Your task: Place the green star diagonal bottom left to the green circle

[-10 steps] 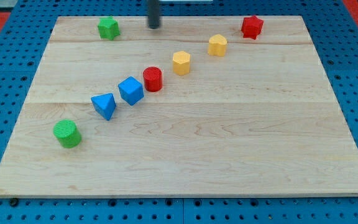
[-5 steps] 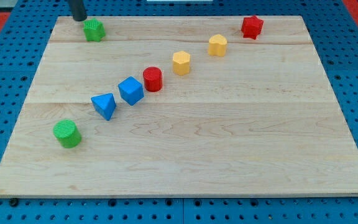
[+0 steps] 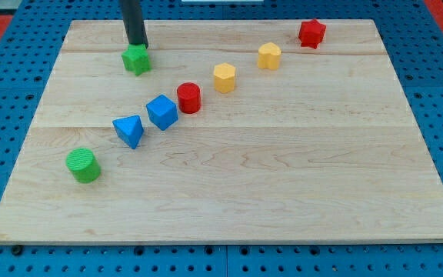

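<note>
The green star (image 3: 136,60) lies near the board's top left. My tip (image 3: 137,45) stands right at its upper edge, touching it. The green circle (image 3: 82,165) sits far below, near the board's lower left. The star is above and to the right of the circle, with the blue triangle (image 3: 129,131) between them.
A diagonal row runs up to the right: blue triangle, blue cube (image 3: 162,112), red cylinder (image 3: 188,98), yellow hexagon (image 3: 224,78), yellow block (image 3: 269,55), red star (image 3: 311,33). The wooden board (image 3: 283,177) lies on a blue pegboard.
My tip swung from the top middle to the star's left, then over its top. The green star shifted left, then right and downward.
</note>
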`<state>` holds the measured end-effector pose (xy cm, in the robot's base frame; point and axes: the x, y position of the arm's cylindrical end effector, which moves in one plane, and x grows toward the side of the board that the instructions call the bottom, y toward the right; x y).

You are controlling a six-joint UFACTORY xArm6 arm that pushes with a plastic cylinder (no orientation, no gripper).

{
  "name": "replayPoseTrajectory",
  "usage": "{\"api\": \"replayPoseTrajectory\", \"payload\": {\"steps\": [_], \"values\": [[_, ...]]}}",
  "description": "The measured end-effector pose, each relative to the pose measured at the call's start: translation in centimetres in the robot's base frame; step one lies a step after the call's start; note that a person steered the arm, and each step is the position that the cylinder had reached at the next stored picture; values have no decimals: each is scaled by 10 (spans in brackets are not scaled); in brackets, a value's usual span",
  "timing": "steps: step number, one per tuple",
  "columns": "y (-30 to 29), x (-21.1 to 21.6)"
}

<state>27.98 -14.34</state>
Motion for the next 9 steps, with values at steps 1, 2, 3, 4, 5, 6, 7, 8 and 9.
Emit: {"api": "replayPoseTrajectory", "payload": {"steps": [1,2,3,4,5,6,7,8,9], "values": [[-26,43],[-18,69],[-5,45],[22,63],[-14,79],[-54,106],[-53,72],[-35,60],[0,94]]}}
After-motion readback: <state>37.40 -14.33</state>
